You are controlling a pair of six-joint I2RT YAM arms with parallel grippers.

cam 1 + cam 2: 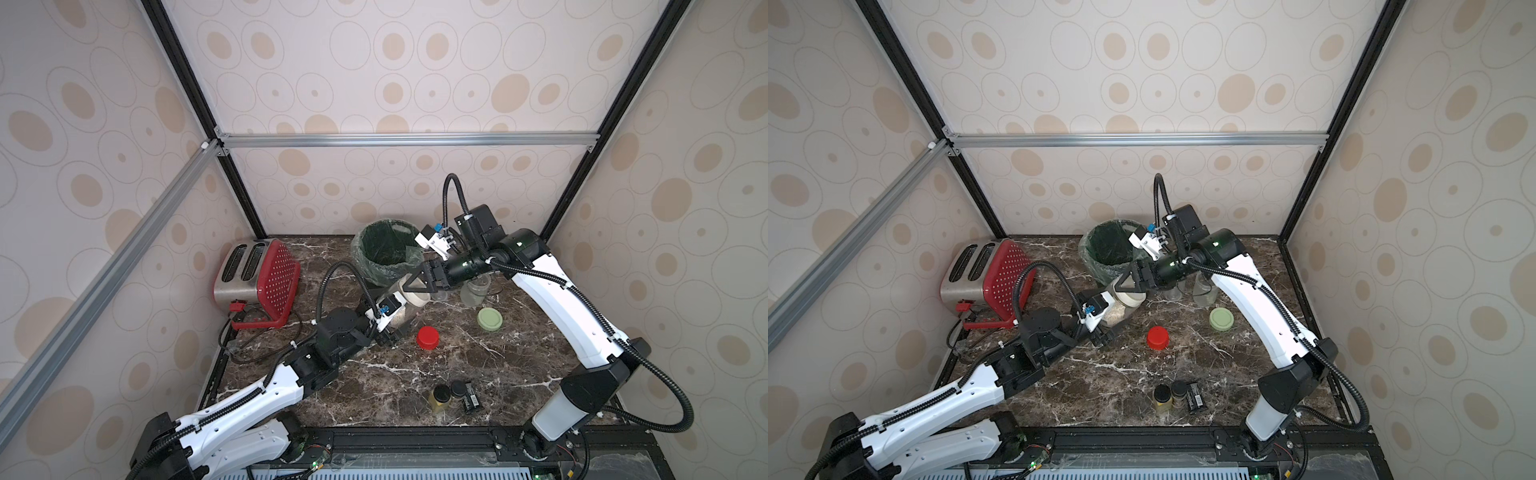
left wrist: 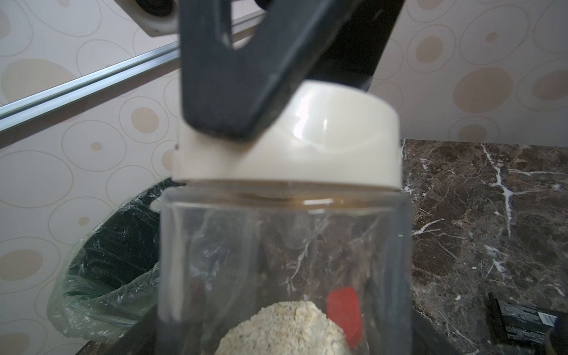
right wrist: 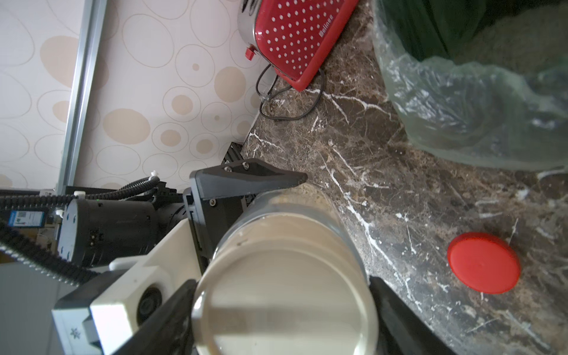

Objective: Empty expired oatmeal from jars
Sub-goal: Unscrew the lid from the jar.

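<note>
A: Status, left to right?
B: Far left, a red-and-steel two-slot toaster sits on the dark marble-pattern tabletop.
A: Left arm?
B: The left gripper is clamped on the body of a clear cylindrical plastic jar. The jar is held roughly upright, lid end up. Pale flaky oatmeal is heaped at the base end, by the gripper.
A: Right arm?
B: The right gripper has both fingers pressed against the sides of that jar's beige round screw lid. The lid is on the jar.
A: Bin?
B: A dark green round bin with clear plastic liner stands far centre, just beyond the jar.
A: Rest?
B: A red round lid lies flat just right of the left gripper. Two small black-capped bottles stand at the near edge. Two clear lidless jars stand upright under the right arm. A pale green round lid lies just near of them.
</note>
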